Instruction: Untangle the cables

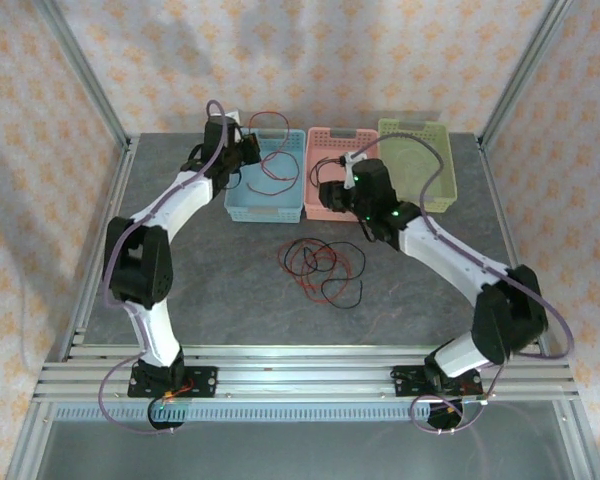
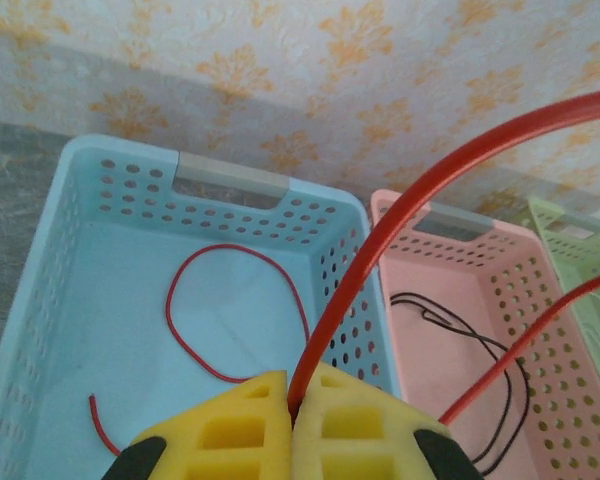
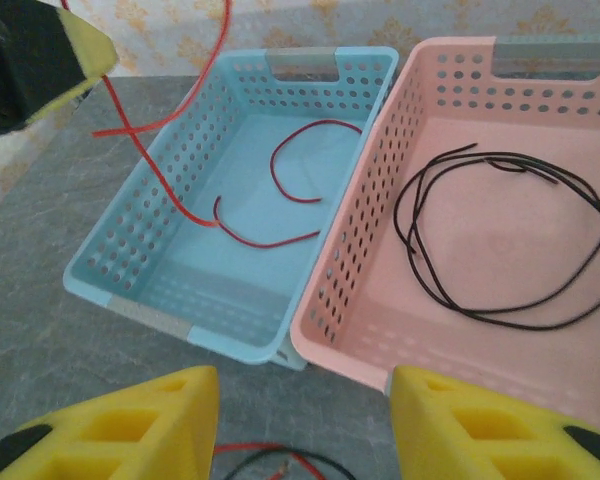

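Left gripper (image 2: 292,405) clenched on red cable (image 2: 375,235), above blue basket (image 2: 230,180). Right gripper (image 3: 305,420) released, empty. Tangle of cables (image 1: 323,268) lies on table (image 1: 220,290) just near of it, closer to right arm.

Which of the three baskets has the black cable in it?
The pink basket, the middle one: a black cable coils on its floor. The blue basket holds red cable.
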{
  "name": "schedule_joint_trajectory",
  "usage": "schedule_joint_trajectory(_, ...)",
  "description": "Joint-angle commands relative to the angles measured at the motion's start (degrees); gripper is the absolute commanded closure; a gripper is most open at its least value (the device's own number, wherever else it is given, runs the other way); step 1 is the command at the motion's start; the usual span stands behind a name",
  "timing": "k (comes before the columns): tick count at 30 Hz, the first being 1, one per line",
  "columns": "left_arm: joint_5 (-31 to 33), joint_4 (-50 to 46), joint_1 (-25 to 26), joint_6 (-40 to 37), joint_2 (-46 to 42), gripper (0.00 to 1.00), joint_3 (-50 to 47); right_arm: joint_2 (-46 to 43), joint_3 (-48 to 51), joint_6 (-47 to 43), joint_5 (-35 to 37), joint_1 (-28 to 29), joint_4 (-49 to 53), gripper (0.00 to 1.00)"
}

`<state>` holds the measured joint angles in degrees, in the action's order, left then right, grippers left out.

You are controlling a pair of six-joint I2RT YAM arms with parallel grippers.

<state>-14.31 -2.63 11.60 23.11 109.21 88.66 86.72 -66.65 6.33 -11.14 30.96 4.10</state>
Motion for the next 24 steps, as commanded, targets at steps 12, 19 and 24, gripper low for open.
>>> schedule_joint_trajectory(12,4.74,-16.6,-0.51,1.73,19.02,1.0,22.87,18.13,-16.54,5.76,-3.46,-0.11,-2.03,0.53)
schedule_joint_trajectory(19,4.75,-18.91,-0.47,0.62,20.84,0.78,23.67,17.61,-15.26,6.34,-1.93,-0.11,-1.95,0.56)
schedule_joint_trajectory(24,4.56,-16.0,-0.46,0.81,16.72,0.63,18.96,15.16,-12.63,5.74,-0.97,-0.02,-2.34,0.57)
